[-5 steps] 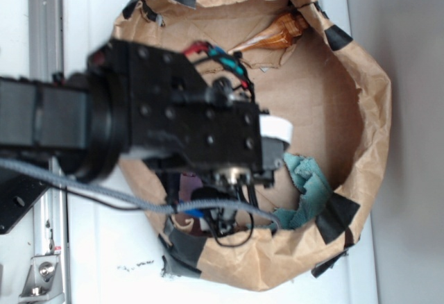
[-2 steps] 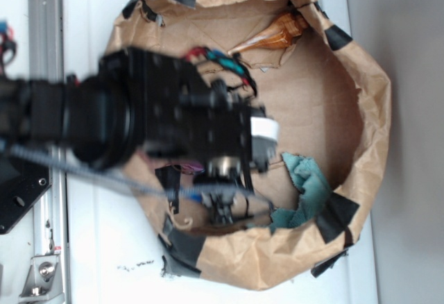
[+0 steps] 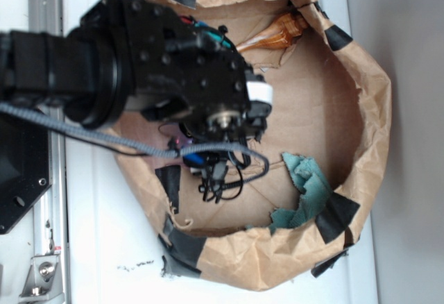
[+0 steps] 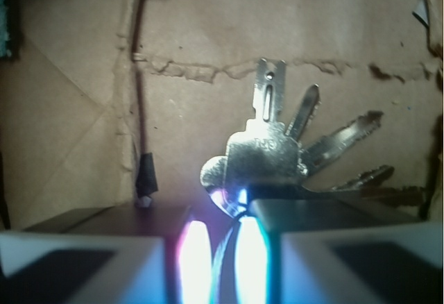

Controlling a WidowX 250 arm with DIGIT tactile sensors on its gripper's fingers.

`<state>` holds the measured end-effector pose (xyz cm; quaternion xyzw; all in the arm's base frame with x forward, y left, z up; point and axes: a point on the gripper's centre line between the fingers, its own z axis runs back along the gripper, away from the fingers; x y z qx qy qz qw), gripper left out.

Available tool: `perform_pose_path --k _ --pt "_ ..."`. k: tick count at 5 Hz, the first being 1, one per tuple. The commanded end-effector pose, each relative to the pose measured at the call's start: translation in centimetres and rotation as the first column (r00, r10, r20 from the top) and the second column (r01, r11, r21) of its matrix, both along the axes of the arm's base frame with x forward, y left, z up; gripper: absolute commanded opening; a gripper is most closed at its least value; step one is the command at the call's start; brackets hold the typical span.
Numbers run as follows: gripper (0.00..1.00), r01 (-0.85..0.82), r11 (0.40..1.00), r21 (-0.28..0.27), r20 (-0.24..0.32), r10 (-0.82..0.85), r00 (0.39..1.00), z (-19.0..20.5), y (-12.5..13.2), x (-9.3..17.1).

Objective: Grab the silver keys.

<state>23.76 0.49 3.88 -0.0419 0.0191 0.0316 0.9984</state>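
The silver keys point(image 4: 267, 155) fan out just past my fingertips in the wrist view, shiny against the brown cardboard floor, with their heads and wire ring loose beyond the narrow gap between my jaws. My gripper point(image 4: 222, 214) is nearly shut above them, and its pads glow brightly on either side of the ring. In the exterior view the gripper point(image 3: 243, 113) points down into the upper left part of the paper bag point(image 3: 368, 110), and its black body hides the keys.
An orange-brown pointed shell point(image 3: 277, 35) lies at the bag's top edge. Teal cloth point(image 3: 309, 186) is crumpled at the lower right inside the bag. Black tape patches point(image 3: 336, 217) mark the crumpled rim. A metal rail point(image 3: 45, 12) runs along the left.
The arm has shifted from the bag's lower middle toward its upper left, carrying the gripper away from the teal cloth. Loose black cables now show below the gripper.
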Motion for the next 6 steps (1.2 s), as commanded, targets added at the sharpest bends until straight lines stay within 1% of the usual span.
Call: perform_pose_path --k 1,2,3,4,5,6 --pt "0.00 -0.020 1.000 -0.003 0.076 0.020 0.997 1.9 0.7 1.1" --pt "0.00 -0.021 1.000 -0.007 0.078 0.021 0.997 2.2 0.7 0.8" --pt "0.00 -0.038 0.999 -0.014 0.084 0.039 0.996 3.0 0.7 1.2" --pt "0.00 -0.167 0.982 -0.084 0.127 0.177 0.976 7.0 1.3 2.7" --pt "0.00 -0.221 0.935 -0.277 0.115 0.261 0.958 11.7 4.0 2.3" --pt "0.00 -0.178 0.926 -0.334 0.133 0.234 0.963 14.0 4.8 1.4"
